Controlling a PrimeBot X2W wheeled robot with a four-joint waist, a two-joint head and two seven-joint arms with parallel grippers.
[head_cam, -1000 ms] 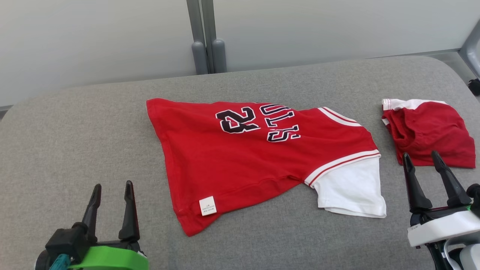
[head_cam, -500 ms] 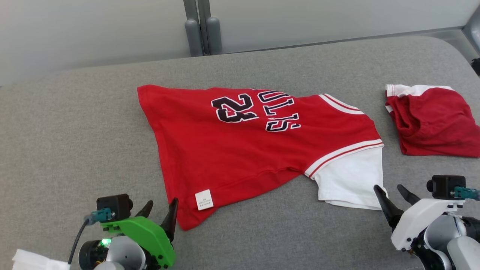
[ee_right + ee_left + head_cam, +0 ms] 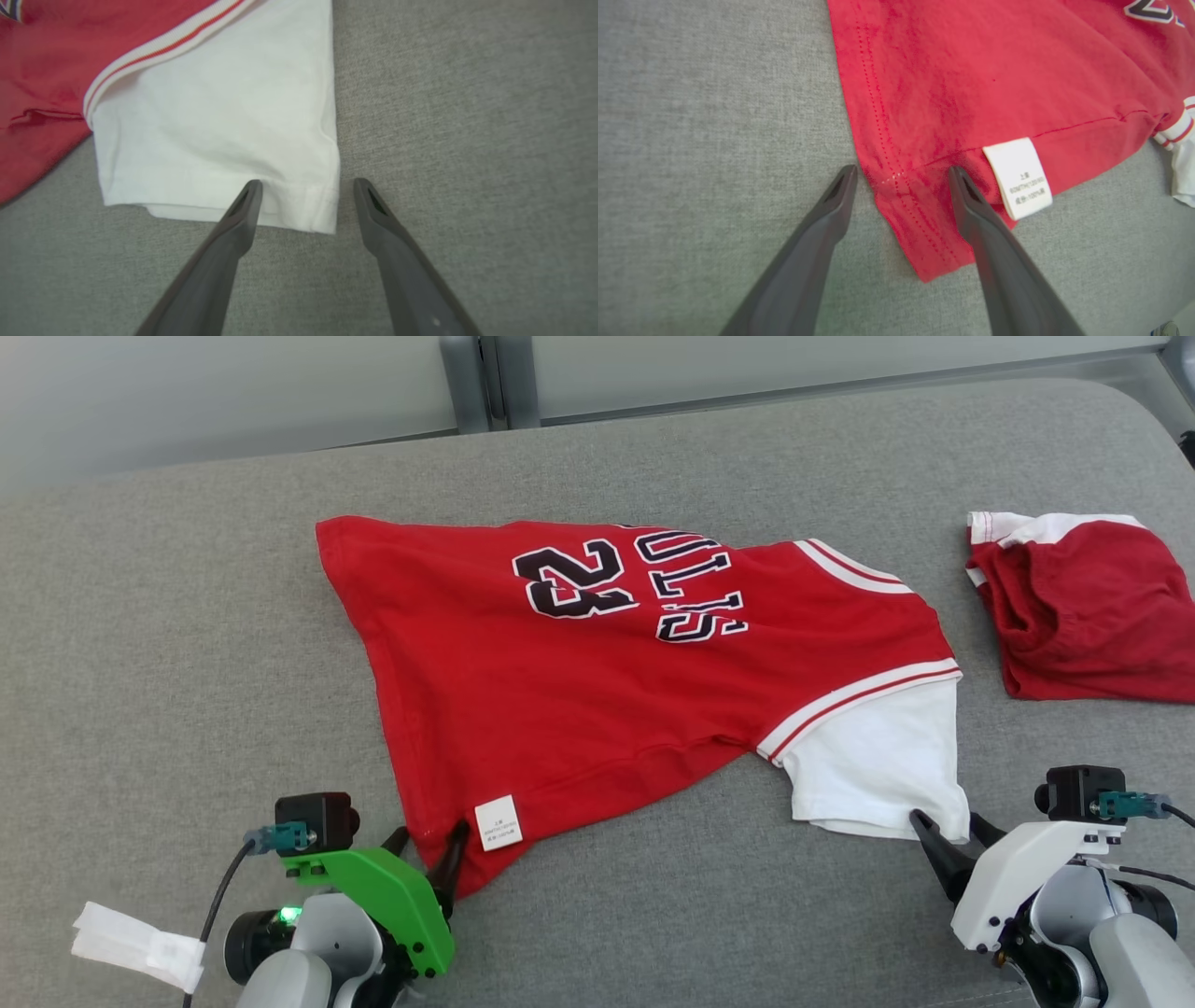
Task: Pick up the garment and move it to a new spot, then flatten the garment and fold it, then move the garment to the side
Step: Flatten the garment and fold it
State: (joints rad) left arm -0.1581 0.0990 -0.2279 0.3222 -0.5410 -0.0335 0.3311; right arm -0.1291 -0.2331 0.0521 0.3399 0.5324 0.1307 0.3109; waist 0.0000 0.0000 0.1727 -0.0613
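Observation:
The garment [image 3: 597, 681] is a red jersey with dark "23" lettering, white-trimmed, with a white sleeve [image 3: 873, 765] at its near right; it lies spread on the grey cushion. My left gripper [image 3: 429, 845] [image 3: 901, 175] stands open, straddling the jersey's near-left hem corner [image 3: 920, 219] beside the white care label [image 3: 1017, 177]. My right gripper [image 3: 948, 831] [image 3: 306, 186] is open too, its fingers either side of the white sleeve's [image 3: 219, 135] lower right corner. Neither pair of fingers has closed on the cloth.
A second red and white garment [image 3: 1088, 607] lies bunched at the far right of the grey padded surface [image 3: 187, 644]. A white tag [image 3: 140, 947] hangs off my left arm. A wall with a grey post [image 3: 476, 378] runs behind the cushion.
Both grippers have tipped downward and come onto the jersey's near edge, left to the hem corner, right to the sleeve corner. The head camera has tilted down, shifting the whole picture.

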